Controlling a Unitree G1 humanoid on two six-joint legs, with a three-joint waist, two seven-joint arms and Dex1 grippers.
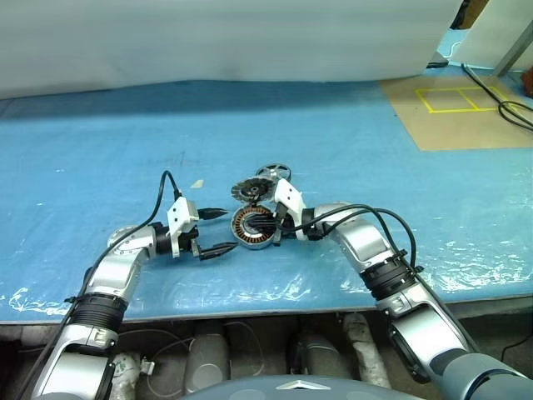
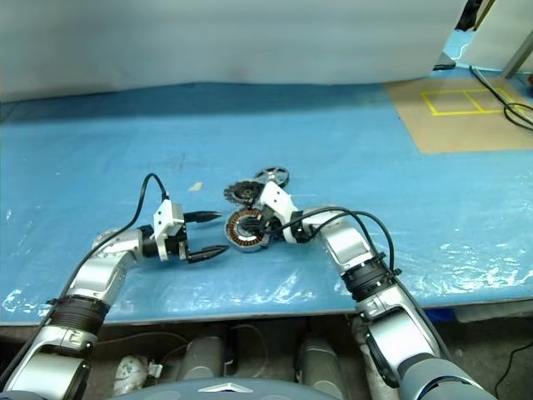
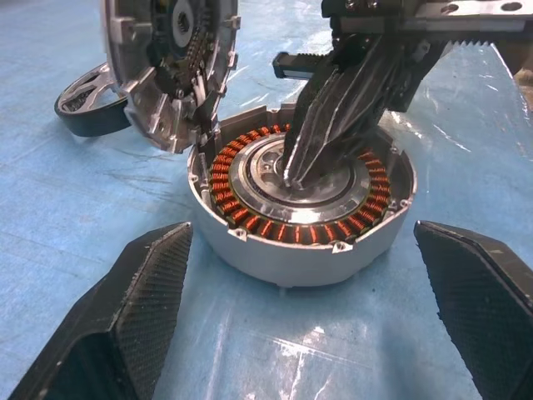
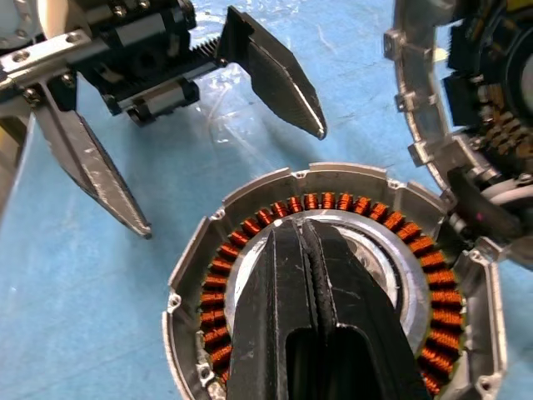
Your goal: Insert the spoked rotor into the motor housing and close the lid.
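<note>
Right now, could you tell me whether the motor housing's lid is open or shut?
Open: the lid stands tipped up beside the motor housing, leaving the copper windings exposed.

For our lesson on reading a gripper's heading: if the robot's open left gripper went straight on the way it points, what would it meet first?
Most likely the round grey metal motor housing with copper windings: it sits directly ahead of the left gripper, jaws open wide. The right gripper, shut, already rests inside it; depth is uncertain.

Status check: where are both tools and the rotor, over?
Left tool open beside motor housing. Right tool shut, tips inside housing centre. Lid propped open; spoked rotor on the mat behind, not inserted.
</note>
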